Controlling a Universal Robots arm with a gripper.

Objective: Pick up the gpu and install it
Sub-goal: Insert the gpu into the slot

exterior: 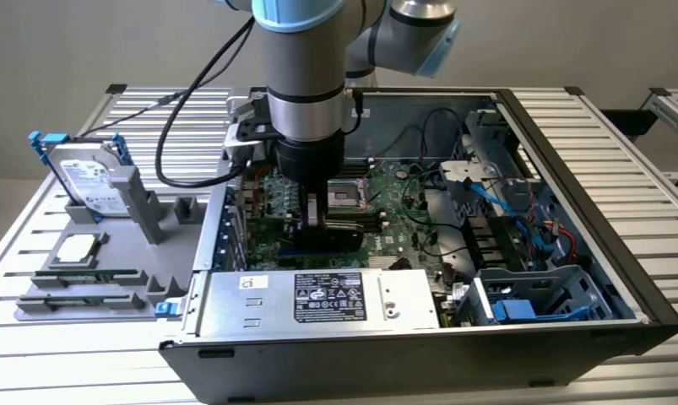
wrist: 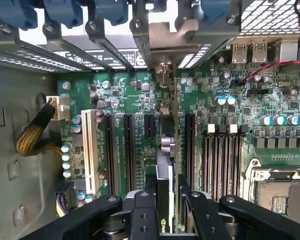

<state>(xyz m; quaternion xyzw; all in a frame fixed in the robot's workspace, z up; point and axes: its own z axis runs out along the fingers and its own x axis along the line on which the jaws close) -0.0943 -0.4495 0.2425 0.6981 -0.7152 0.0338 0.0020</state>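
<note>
The arm reaches straight down into the open computer case [exterior: 609, 253], its gripper [exterior: 314, 211] low over the motherboard [exterior: 395, 211]. In the wrist view the fingers [wrist: 190, 210] pinch the gpu [wrist: 165, 180] edge-on, upright above a slot, its silver bracket [wrist: 162, 40] meeting the case's rear openings. The exterior view hides most of the card behind the gripper.
</note>
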